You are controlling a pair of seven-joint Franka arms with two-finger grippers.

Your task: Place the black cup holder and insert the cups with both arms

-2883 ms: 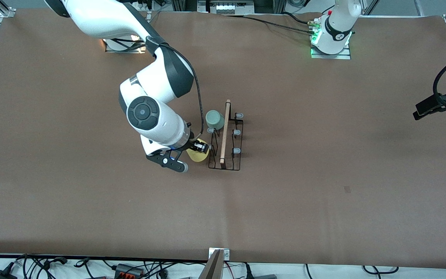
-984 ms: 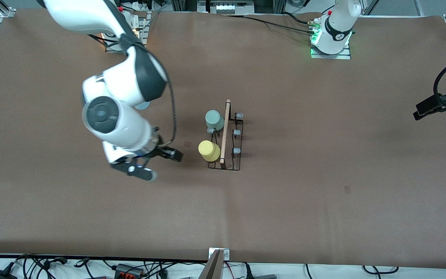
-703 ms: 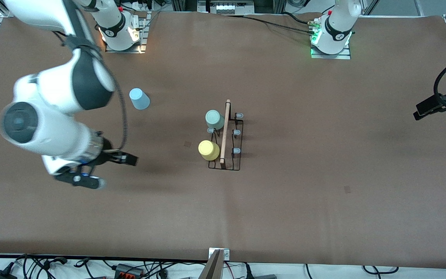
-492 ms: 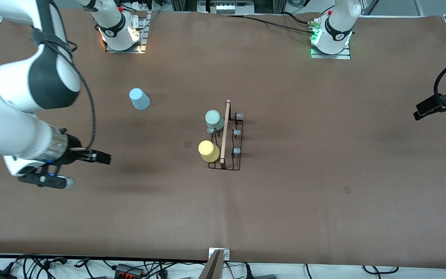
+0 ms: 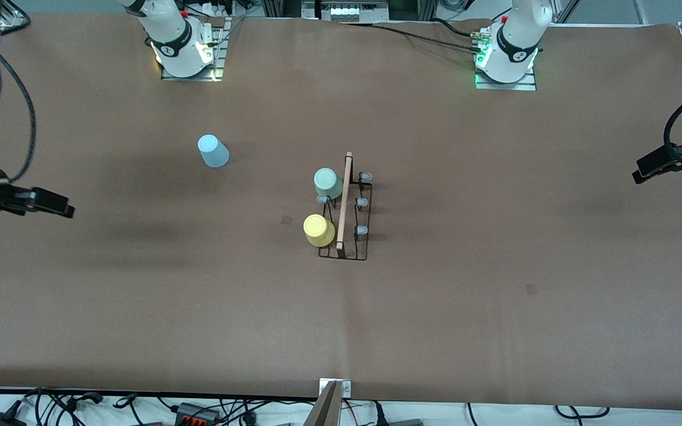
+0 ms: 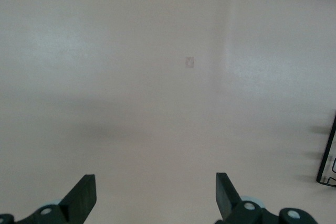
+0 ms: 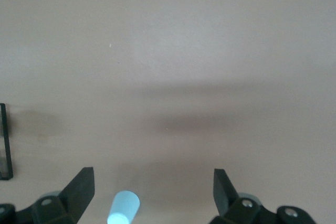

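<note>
**Both grippers spread and empty; two cups on the rack, one on the table**

Fingers [image 7: 79, 187] of the right gripper [image 7: 152, 184] are standing wide apart with nothing between them, and we are seeing the same on the left gripper [image 6: 155, 195], jaws apart and empty. We are finding the right gripper [image 5: 51, 204] hanging over the table [image 5: 495, 307] at the edge of the right arm's end. The left gripper [image 5: 652, 167] is hanging over the edge at the left arm's end, where that arm is waiting.

We are logging the black cup holder [image 5: 346, 219] standing near the middle of the table, its wooden rod pointing from the front edge toward the bases' edge. The mint green cup [image 5: 327, 183] and the yellow cup [image 5: 318, 230] are sitting upside down on prongs on the rack's side toward the right arm's end, the yellow one nearer the front edge. The light blue cup [image 5: 213, 151] is sitting on the table, well apart from the rack, toward the right arm's base.
</note>
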